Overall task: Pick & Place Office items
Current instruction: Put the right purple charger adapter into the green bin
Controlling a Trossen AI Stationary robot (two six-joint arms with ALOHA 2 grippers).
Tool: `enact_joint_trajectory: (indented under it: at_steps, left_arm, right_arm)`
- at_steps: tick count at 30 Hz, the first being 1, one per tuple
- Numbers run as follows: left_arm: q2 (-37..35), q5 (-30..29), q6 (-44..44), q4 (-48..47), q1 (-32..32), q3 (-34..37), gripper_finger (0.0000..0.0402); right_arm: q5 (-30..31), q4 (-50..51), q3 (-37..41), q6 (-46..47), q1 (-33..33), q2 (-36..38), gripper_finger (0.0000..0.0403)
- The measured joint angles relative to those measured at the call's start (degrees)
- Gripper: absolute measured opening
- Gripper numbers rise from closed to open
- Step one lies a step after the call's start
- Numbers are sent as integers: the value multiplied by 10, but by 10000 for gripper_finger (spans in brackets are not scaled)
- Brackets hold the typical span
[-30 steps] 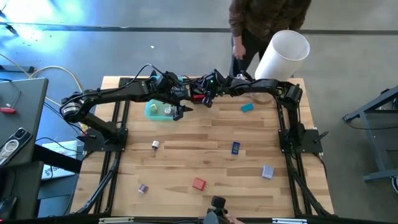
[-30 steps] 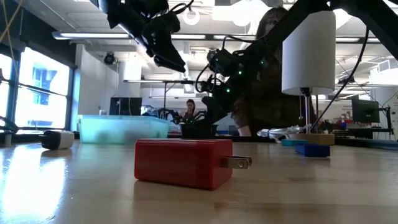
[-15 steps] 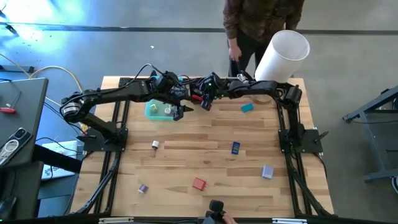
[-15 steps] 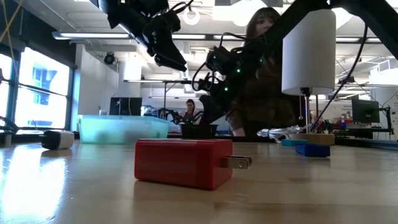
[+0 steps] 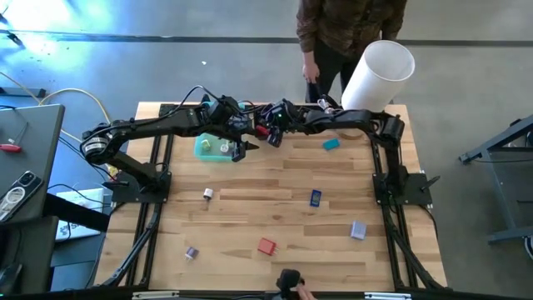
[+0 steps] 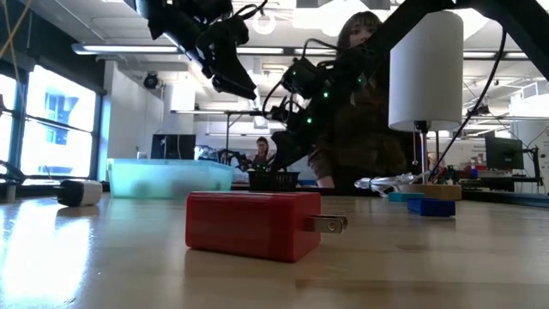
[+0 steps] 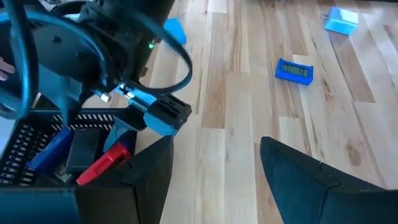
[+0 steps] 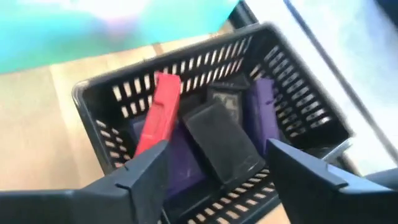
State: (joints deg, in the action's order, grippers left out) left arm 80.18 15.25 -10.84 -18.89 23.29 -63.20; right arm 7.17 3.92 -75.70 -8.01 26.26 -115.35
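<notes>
A black slotted basket (image 8: 273, 68) stands at the table's far middle (image 5: 265, 127). Inside lie a red clip-like piece (image 8: 158, 115), a black block (image 8: 217, 140) and purple pieces (image 8: 264, 102). My right gripper (image 8: 217, 152) hovers open just above the basket (image 5: 271, 135), touching nothing. My left gripper (image 7: 214, 155) is open too, raised over bare wood beside the teal tray (image 5: 210, 148). Loose office items lie flat on the wood: a red block (image 5: 266, 246), a blue piece (image 5: 315, 197), a lilac piece (image 5: 358, 230), a teal piece (image 5: 331, 144), a white piece (image 5: 207, 193).
A large white cylinder (image 5: 379, 73) stands at the far right corner. A person (image 5: 350, 25) stands beyond the far edge. A small grey piece (image 5: 191, 252) lies near the front left. Bare wood stretches across the table's middle and near half.
My right gripper has shifted a little toward the table's left edge above the basket. The person behind the table has stepped sideways.
</notes>
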Motion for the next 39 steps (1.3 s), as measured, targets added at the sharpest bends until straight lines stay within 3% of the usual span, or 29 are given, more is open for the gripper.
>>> enact_joint_trajectory:
  at_steps: [4, 12, 20, 24, 28, 33, 39]
  left_arm:
    - [0, 0, 2, 0, 0, 0, 234]
    - [0, 0, 28, 0, -2, 0, 234]
    - [0, 3, 49, -25, -3, 0, 234]
    - [0, 41, 49, -32, -3, 0, 234]
    - [1, 85, 63, -32, -4, 0, 234]
    - [1, 95, 75, -30, -19, 3, 234]
    - [18, 95, 79, -24, -54, 6, 234]
  right_arm:
    - [12, 1, -1, -26, -9, 20, 268]
    - [34, 62, -1, -26, -53, 91, 264]
    - [-31, 272, -1, -9, -112, 136, 262]
    - [-18, 419, 0, -5, -134, 140, 262]
    - [-30, 537, -1, 66, -152, 143, 262]
    - [-67, 649, 3, 150, -184, 142, 262]
    - [-76, 688, 42, 230, -236, 152, 262]
